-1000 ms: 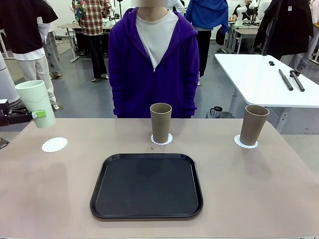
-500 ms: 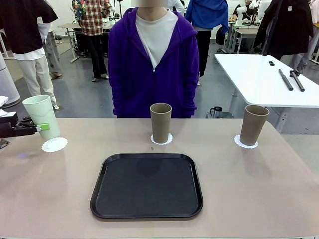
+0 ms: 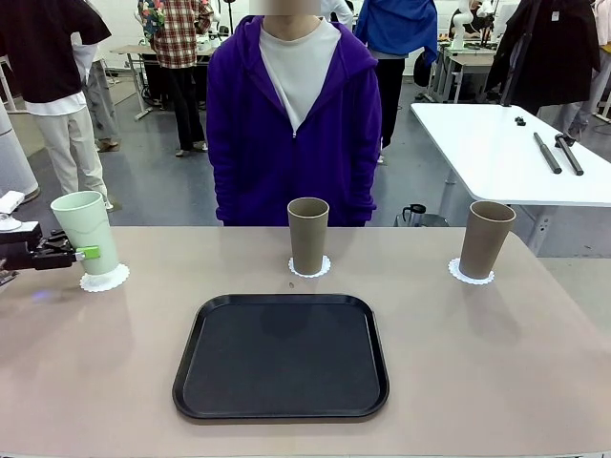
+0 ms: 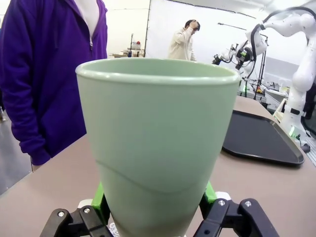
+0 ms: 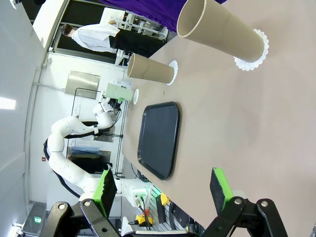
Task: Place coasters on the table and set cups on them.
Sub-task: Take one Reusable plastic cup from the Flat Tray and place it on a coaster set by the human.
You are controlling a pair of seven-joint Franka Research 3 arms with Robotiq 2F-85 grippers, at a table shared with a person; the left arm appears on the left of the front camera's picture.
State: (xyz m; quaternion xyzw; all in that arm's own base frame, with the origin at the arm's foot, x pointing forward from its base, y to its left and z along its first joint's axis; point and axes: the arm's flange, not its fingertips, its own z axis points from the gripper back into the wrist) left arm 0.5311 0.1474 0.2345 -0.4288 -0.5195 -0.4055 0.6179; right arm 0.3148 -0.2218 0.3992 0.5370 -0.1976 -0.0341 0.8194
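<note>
The left gripper (image 3: 84, 254) is clamped on the mint green cup (image 3: 86, 232), green pads pressed against both sides of its lower wall, and the cup is held upright just above the coaster (image 3: 105, 278) far to the left of the black tray (image 3: 282, 356). From the left wrist the cup (image 4: 155, 143) looks smooth and matte, a tapered wall with a rounded rim, and a bit of scalloped white paper peeks out at its base.

Behind the tray's far edge, the middle tan cup (image 3: 307, 235) stands on its lacy round coaster (image 3: 310, 267). Off past the tray's far right corner, the right tan cup (image 3: 487, 239) stands on a third coaster (image 3: 472, 274). Both tan cups are dull, handleless, narrowing toward the base.

The tray is a rounded square with a raised lip and a flat, faintly grained floor, sitting on the smooth beige table (image 3: 496, 372). There's bare tabletop on both sides of the tray and between it and the 3 cups.

The right gripper (image 5: 163, 190) has its fingers spread wide with nothing between them, hanging over open tabletop to the tray's right.

A person in a purple hoodie (image 3: 296, 114) stands at the table's far edge, behind the tray.
</note>
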